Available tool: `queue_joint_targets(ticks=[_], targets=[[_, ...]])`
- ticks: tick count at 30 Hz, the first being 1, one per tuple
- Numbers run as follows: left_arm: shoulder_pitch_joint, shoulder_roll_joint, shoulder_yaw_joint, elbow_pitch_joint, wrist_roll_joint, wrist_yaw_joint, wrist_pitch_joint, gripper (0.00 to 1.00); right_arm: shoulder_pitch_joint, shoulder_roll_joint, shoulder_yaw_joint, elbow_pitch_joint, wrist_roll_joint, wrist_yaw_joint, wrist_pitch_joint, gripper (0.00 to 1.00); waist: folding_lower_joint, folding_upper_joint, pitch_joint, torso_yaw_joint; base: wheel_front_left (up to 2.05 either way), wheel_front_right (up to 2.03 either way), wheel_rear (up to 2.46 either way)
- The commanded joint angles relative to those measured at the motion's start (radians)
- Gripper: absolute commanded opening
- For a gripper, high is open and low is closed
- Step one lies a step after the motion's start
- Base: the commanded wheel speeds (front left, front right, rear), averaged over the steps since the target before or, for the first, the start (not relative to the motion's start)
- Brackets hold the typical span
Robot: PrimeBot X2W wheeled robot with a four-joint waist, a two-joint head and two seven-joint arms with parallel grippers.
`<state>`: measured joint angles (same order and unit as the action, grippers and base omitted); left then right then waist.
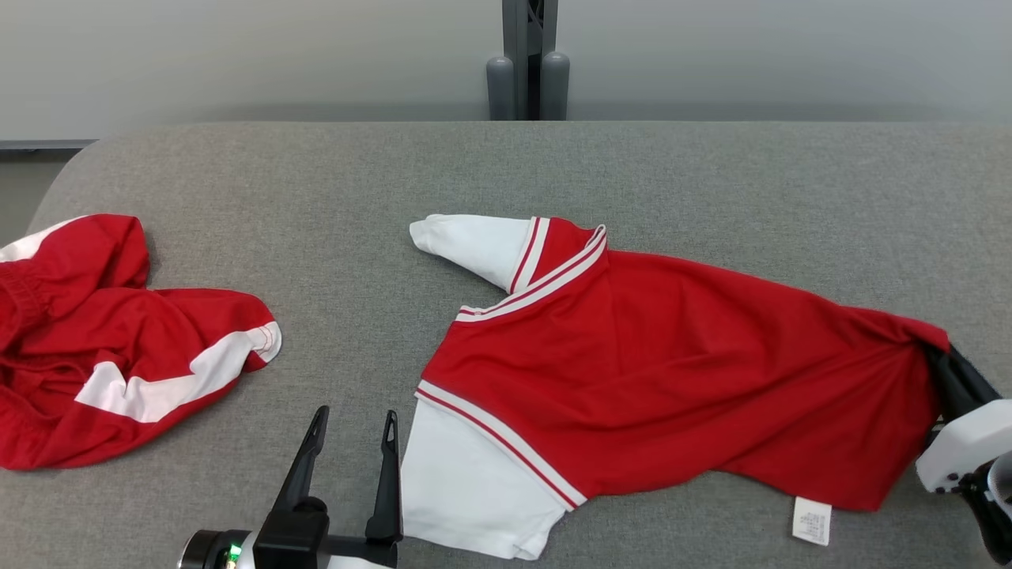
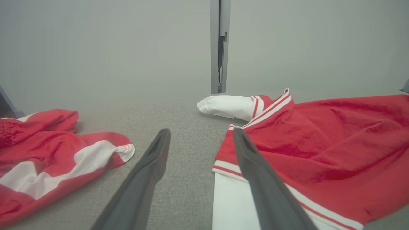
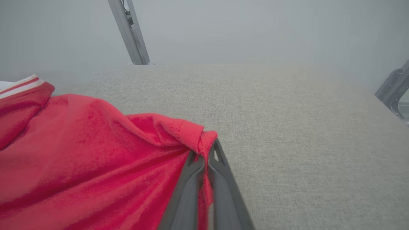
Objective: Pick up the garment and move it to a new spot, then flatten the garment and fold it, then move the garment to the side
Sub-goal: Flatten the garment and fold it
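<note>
Head view looks steeply down on the grey surface (image 1: 316, 174), garment (image 1: 672, 371) near centre. Left wrist view sits low and close at the garment's sleeve end, facing the far wall (image 2: 96, 48). Right wrist view sits low at its hem corner. All three share the garment.

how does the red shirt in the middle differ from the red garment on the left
The shirt lies mostly spread out, white sleeves showing; the left garment sits bunched in a heap. The shirt's corner is pinched in the right hand; no hand touches the left garment. Both are red with white trim, on the grey table.
</note>
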<state>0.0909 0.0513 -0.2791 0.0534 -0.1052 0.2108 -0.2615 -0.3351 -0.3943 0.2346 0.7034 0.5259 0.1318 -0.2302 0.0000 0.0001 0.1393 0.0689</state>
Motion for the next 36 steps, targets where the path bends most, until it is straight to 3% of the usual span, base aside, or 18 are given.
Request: queue_joint_targets(ticks=[1, 7, 8, 9, 10, 17, 20, 28, 33, 36], targets=[[-0.024, 0.005, 0.001, 0.000, 0.008, -0.006, -0.005, 1.00, -0.021, -0.015, -0.015, -0.006, -0.017, -0.002, 0.005, 0.00, 0.0000, -0.0001, 0.005, 0.000, 0.00, 0.00, 0.00], [-0.044, 0.005, -0.006, 0.002, 0.018, -0.007, -0.005, 1.00, -0.084, -0.030, -0.067, 0.027, -0.110, -0.002, 0.018, 0.00, 0.0000, -0.0001, 0.030, 0.001, 0.00, 0.00, 0.00], [-0.047, 0.006, -0.007, 0.004, 0.019, -0.008, -0.005, 1.00, -0.093, -0.023, -0.071, 0.036, -0.126, -0.002, 0.018, 0.05, 0.0000, -0.0001, 0.033, 0.001, 0.00, 0.00, 0.00], [-0.047, 0.005, -0.008, 0.006, 0.019, -0.008, -0.005, 1.00, -0.100, -0.014, -0.078, 0.045, -0.136, -0.002, 0.017, 0.38, 0.0000, -0.0001, 0.035, -0.001, 0.00, 0.00, 0.00], [-0.048, 0.005, -0.009, 0.008, 0.019, -0.008, -0.005, 1.00, -0.105, -0.007, -0.089, 0.052, -0.147, -0.002, 0.013, 1.00, 0.0000, -0.0001, 0.037, -0.003, 0.00, 0.00, 0.00], [-0.048, 0.005, 0.000, 0.010, 0.011, 0.009, -0.005, 1.00, -0.079, 0.041, -0.162, 0.029, -0.224, -0.001, -0.028, 1.00, 0.0000, -0.0001, 0.031, -0.044, 0.00, 0.00, 0.00], [-0.053, 0.006, -0.005, 0.001, 0.012, -0.003, -0.005, 1.00, -0.039, 0.075, -0.175, -0.068, -0.247, -0.001, -0.037, 1.00, 0.0000, -0.0001, 0.018, -0.065, 0.00, 0.00, 0.00], [-0.034, 0.005, 0.008, -0.022, -0.007, 0.008, -0.005, 1.00, 0.139, 0.166, -0.164, -0.477, -0.274, -0.001, -0.036, 1.00, 0.0000, -0.0001, -0.018, -0.116, 0.00, 0.00, 0.00], [-0.023, 0.003, 0.022, -0.047, -0.025, 0.010, -0.005, 1.00, 0.234, 0.211, -0.133, -0.594, -0.265, -0.001, -0.035, 1.00, 0.0000, -0.0001, -0.052, -0.139, 0.00, 0.00, 0.00], [-0.012, 0.002, 0.034, -0.074, -0.036, 0.017, -0.005, 1.00, 0.278, 0.219, -0.104, -0.604, -0.266, -0.001, -0.035, 1.00, 0.0000, -0.0001, -0.070, -0.153, 0.00, 0.00, 0.00]])
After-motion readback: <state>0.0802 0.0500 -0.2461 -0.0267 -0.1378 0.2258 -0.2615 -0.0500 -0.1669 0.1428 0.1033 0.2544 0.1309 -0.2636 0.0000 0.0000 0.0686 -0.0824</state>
